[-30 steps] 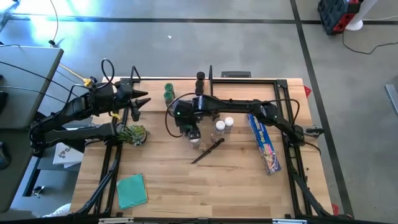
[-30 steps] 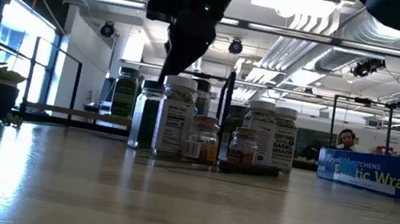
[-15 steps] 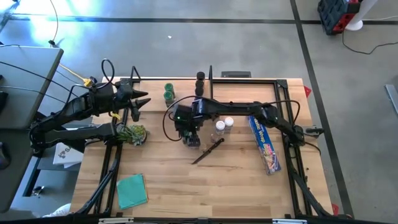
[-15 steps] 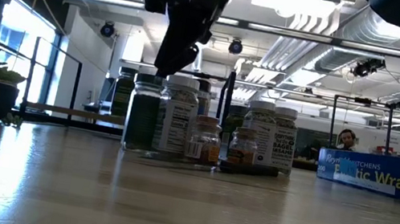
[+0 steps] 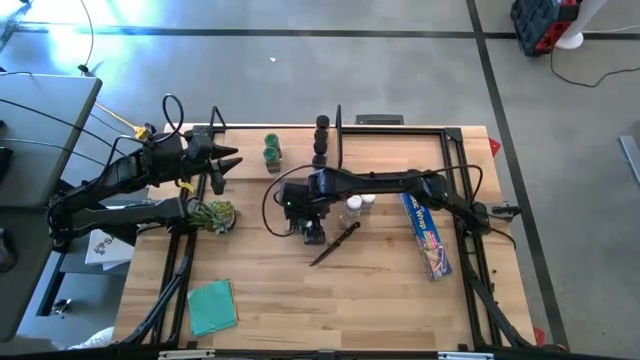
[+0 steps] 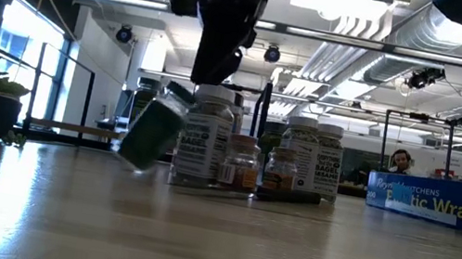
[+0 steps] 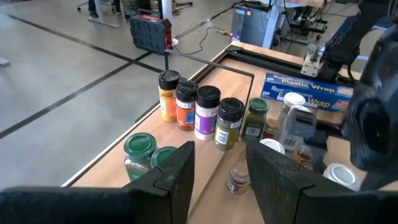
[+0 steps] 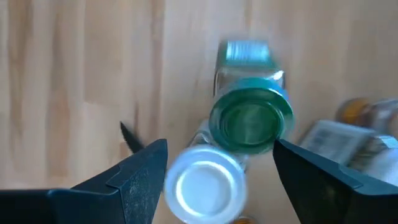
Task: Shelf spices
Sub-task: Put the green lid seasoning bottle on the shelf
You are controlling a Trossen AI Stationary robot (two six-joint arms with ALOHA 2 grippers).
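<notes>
A: Start at the left. What is the left claw [image 7: 219, 149] doing?

B: It hangs past the left end of the shelf [image 5: 295, 150], 2 fingers parted, nothing between them. Just ahead of it on the shelf stand 2 green-capped jars [image 7: 149, 152], side by side. Farther ahead of it is 1 row of 4 black-capped jars.

A: Anything nearer that claw on the table?

B: 1 small potted plant [image 5: 212, 213] close beside it, and 1 teal cloth [image 5: 212, 305] well behind, toward the table's front edge.

A: And the right claw [image 8: 221, 149]?

B: It is over the middle of the table, spread wide and gripping nothing. Directly beneath it is 1 tilted green-capped jar [image 6: 148, 133], its cap between the 2 fingers but clear of both. 1 white-capped jar [image 8: 205, 180] sits just beside that one, also under the claw.

A: To the right of it?

B: A cluster of upright jars, touching or nearly so; I cannot count them surely. 1 dark-handled knife [image 5: 335, 242] lies just beside the claw, and 1 long blue wrap box [image 5: 425, 230] lies well apart, by the table's right side.
</notes>
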